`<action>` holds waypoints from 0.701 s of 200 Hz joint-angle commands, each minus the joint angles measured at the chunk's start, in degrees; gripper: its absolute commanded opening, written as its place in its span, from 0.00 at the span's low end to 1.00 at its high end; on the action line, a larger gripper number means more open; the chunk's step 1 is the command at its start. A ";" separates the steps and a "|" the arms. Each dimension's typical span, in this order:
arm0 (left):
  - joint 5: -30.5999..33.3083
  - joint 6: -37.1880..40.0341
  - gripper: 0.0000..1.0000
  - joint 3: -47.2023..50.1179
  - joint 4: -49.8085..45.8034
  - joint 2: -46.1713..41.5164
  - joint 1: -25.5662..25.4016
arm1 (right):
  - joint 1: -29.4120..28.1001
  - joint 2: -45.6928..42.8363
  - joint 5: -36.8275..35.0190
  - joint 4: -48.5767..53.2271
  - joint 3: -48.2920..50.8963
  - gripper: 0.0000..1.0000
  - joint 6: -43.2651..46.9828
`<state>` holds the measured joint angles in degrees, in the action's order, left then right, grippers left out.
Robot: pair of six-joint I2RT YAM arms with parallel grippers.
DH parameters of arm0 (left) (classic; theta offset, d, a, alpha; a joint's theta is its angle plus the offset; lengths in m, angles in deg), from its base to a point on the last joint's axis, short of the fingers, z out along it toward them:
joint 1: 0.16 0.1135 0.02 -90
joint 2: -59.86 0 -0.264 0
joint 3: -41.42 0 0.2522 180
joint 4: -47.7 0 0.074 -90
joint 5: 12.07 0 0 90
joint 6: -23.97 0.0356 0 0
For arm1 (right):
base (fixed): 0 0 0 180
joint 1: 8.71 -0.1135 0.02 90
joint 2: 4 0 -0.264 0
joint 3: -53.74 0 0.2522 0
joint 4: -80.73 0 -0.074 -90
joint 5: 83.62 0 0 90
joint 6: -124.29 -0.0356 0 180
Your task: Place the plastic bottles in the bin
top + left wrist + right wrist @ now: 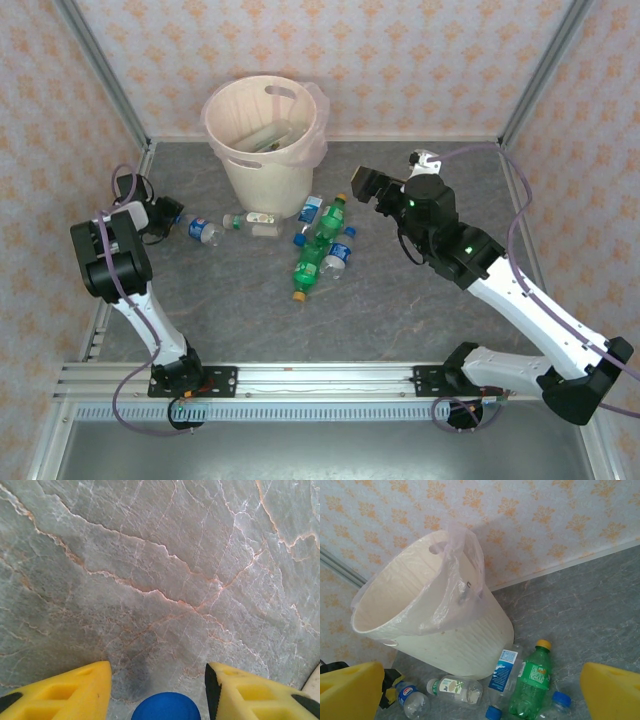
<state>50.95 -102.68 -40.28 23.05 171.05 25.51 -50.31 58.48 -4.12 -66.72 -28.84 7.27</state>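
Clear bottle (206,232) lying flat, blue cap (166,707) between parted left fingers (75,692)

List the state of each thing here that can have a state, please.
bin, upright, liner on, a bottle inside
left tool, open around a blue cap
right tool, open, empty
green bottles, lying on the table, caps on
clear bottle, lying by the left tool
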 commanded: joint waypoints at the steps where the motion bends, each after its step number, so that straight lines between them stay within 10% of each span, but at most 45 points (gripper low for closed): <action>1: -6.28 -1.68 0.50 2.26 -0.27 -1.51 -1.15 | -0.40 -0.44 0.13 -1.21 -0.09 1.00 -0.31; 67: -6.39 -1.67 0.26 3.88 -1.10 -5.72 -1.24 | -0.40 -2.49 -0.36 -0.70 0.98 1.00 -0.77; 140: -5.29 -3.14 0.25 2.35 -3.64 -17.80 -1.23 | -0.41 -3.60 1.44 0.19 1.32 1.00 -2.41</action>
<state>45.33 -104.62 -36.37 21.74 158.97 24.22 -50.31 55.97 -3.73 -66.83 -28.58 6.15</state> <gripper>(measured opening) 0.264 0.996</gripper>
